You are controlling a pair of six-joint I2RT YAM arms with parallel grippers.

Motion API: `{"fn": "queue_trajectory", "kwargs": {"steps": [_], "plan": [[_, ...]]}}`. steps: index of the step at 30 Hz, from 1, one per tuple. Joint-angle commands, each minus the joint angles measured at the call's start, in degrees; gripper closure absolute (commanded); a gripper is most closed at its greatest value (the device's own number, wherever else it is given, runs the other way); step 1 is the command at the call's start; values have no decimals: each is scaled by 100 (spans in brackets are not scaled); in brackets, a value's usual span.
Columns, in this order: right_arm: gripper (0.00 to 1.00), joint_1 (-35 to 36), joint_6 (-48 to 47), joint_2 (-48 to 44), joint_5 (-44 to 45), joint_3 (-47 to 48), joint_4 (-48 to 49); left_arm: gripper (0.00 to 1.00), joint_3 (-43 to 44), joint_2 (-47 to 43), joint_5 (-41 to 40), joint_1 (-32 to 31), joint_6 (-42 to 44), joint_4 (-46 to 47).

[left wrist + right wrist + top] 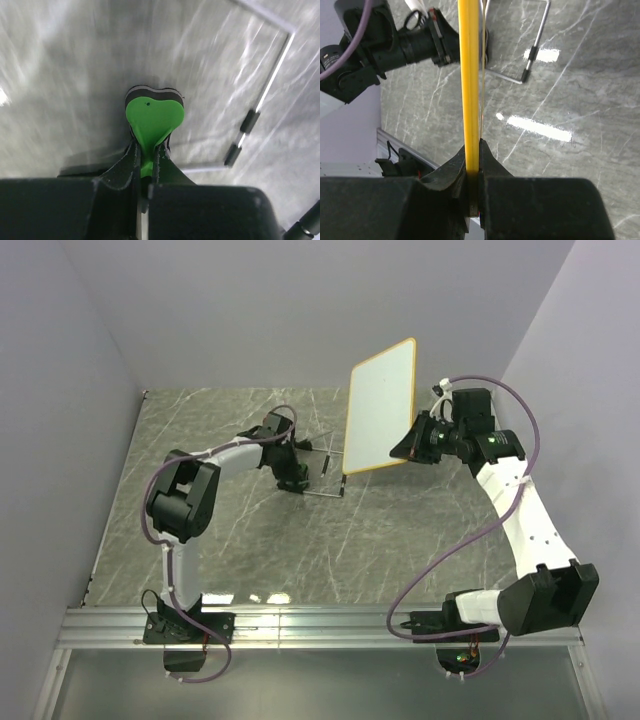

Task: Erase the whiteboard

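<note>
**Right tool (pixel 473 150) clamps whiteboard (pixel 382 410); left tool (pixel 146 155) grips eraser (pixel 152 117)**

Pinched by its orange frame edge, the whiteboard hangs tilted above the grey marble table (pixel 250 540), toward the far right. The green eraser, squeezed between the left tool's 2 fingers, sits low near a wire stand (pixel 272 75).

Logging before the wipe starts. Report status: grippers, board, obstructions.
Left gripper shut on green eraser, low over table. Right gripper shut on whiteboard edge, board held up off table. Wire stand lies on table beside left gripper.
</note>
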Motion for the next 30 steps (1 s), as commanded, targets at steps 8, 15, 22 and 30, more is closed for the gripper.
{"fn": "queue_trajectory", "kwargs": {"steps": [8,15,22,30], "plan": [[100,120,-234,257,-230,807,708,100,2041,796,1550,-953,-463,-1861],[100,120,-313,355,-213,1265,541,100,2975,1037,1401,-716,-463,-2108],[100,120,-357,214,-230,1195,567,100,2105,571,989,-268,-122,-2389],[100,137,-366,214,-327,1116,559,100,648,-1098,926,-92,845,-2258]]}}
